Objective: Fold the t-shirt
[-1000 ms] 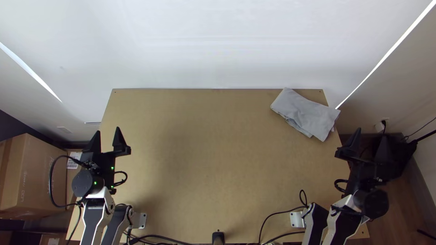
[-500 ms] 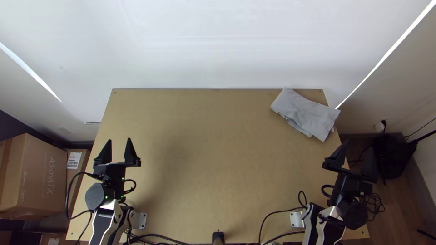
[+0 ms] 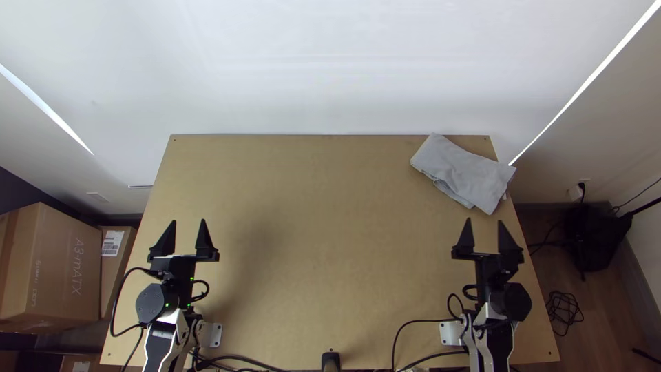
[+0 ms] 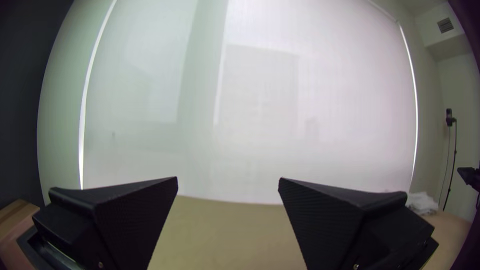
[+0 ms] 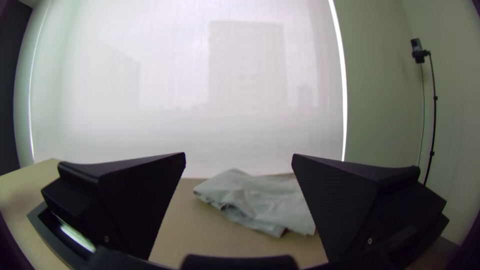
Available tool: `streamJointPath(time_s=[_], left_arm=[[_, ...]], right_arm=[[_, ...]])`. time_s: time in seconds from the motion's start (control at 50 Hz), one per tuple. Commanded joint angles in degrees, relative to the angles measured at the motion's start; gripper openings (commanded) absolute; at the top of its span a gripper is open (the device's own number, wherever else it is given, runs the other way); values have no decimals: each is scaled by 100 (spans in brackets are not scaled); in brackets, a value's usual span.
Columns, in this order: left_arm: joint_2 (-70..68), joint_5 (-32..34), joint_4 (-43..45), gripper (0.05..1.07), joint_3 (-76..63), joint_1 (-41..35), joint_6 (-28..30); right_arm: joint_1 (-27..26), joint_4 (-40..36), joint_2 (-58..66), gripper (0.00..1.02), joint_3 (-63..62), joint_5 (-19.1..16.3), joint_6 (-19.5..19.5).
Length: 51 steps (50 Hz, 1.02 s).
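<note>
The light grey t-shirt (image 3: 465, 172) lies folded into a small, slightly rumpled bundle at the table's far right corner; in the right wrist view the shirt (image 5: 255, 200) shows loose layers along one edge. My left gripper (image 3: 189, 238) is open over the table's left side, far from the cloth; its fingers stand wide apart in the left wrist view (image 4: 228, 185). Nearer the cloth, my right gripper (image 3: 487, 235) is open over the right side, on the near side of the shirt and apart from it. In the right wrist view the right gripper (image 5: 239, 160) has nothing between its fingers.
The wooden table (image 3: 317, 227) has bare surface between the arms. Black cables (image 3: 406, 337) lie along its near edge. Cardboard boxes (image 3: 51, 265) stand beyond the left edge. A black bag (image 3: 595, 238) and a coiled cable (image 3: 564, 310) are on the floor at right.
My right gripper has swung from beyond the table's right edge leftward over the table. The left gripper has moved slightly right and toward the near edge. The shirt has stayed put.
</note>
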Motion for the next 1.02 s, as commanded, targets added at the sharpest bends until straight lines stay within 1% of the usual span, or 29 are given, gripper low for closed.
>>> streamJointPath(time_s=[0.0,0.04,0.12,0.16,0.2,1.0], left_arm=[[-43,148,-493,103,-246,-92,432],[-43,156,-739,103,-246,-136,555],[-34,165,-809,103,-228,13,696],[-34,191,-809,103,-228,119,722],[-34,191,-809,103,-228,180,722],[-34,209,-809,103,-228,216,713]], right_arm=[[271,-539,-39,98,-67,68,-31],[315,-838,-30,98,-58,68,66],[332,-899,-21,98,-49,94,312],[332,-961,-3,98,-40,182,409],[315,-978,5,98,-31,235,391],[280,-970,-3,98,-40,235,383]])
